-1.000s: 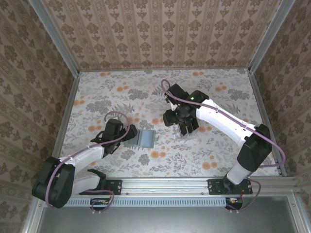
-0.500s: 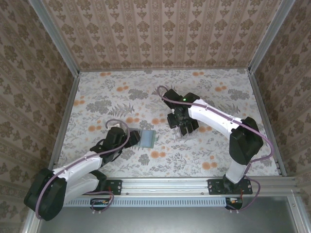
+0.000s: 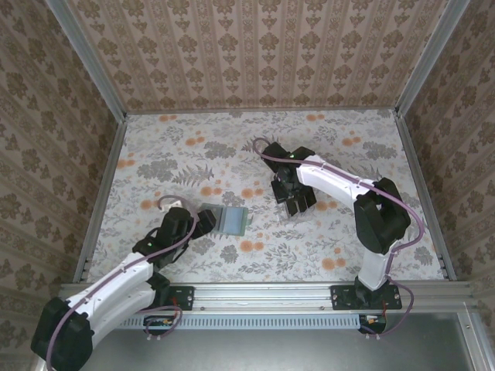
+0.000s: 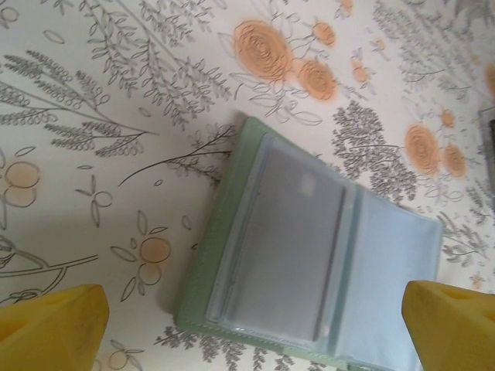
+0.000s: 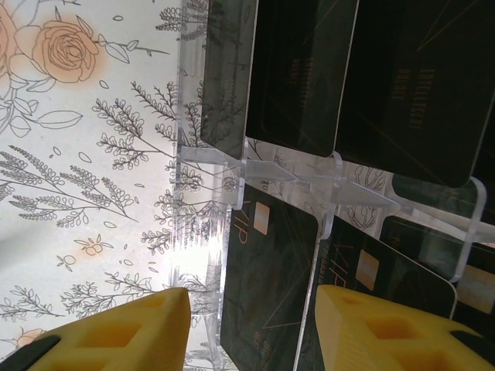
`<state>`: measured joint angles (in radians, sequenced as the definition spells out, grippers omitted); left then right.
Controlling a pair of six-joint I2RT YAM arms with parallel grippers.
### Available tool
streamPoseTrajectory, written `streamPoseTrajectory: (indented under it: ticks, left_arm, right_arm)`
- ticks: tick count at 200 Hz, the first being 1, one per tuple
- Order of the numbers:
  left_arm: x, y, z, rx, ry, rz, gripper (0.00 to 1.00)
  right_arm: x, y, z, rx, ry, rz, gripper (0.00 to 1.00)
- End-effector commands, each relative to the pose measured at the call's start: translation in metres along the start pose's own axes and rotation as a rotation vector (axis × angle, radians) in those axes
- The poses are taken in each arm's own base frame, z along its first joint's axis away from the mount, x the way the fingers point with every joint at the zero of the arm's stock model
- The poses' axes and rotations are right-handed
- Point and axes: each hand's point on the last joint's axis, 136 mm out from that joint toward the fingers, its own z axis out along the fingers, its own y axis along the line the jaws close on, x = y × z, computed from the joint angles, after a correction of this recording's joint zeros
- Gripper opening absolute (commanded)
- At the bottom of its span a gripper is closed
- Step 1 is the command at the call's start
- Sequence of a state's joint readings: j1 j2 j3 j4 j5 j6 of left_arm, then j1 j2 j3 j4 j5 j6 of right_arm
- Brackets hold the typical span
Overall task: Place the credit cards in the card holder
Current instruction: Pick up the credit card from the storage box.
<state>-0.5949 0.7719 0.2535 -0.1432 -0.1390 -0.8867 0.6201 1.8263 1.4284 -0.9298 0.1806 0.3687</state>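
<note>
On the floral worktop (image 3: 348,147) we see the card holder (image 3: 231,220) lying open and flat, its clear pockets facing up. Our left claw (image 3: 203,222) sits just beside it, fingers wide apart. To its right, the credit cards (image 5: 298,77) stand in a clear rack (image 5: 232,166). Our right claw (image 5: 247,328) straddles one card with its fingers apart, though we cannot tell if they touch it.

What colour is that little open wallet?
The flat square card holder is pale grey-green, with clear inner sleeves; the left wrist view shows it best.
</note>
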Motion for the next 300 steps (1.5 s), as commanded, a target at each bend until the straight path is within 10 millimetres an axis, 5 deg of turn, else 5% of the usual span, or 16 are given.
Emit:
streamPoseTrajectory:
  ticks: [1,62,164,300]
  left_arm:
    - [-0.006,0.001,0.000,-0.033,-0.005,0.016,1.00]
    - [-0.012,-0.006,0.002,-0.031,-0.010,0.047,1.00]
    - [-0.010,-0.005,0.005,-0.029,-0.004,0.050,1.00]
    - [-0.007,-0.004,0.008,-0.033,0.005,0.054,1.00]
  right_arm:
    - [0.007,-0.008,0.008,0.033,0.021,0.004,0.48]
    - [0.021,-0.007,0.019,0.015,0.047,0.027,0.46]
    - [0.014,-0.009,-0.009,-0.013,-0.015,0.052,0.37]
    - [0.025,-0.007,0.005,-0.019,0.019,0.047,0.22]
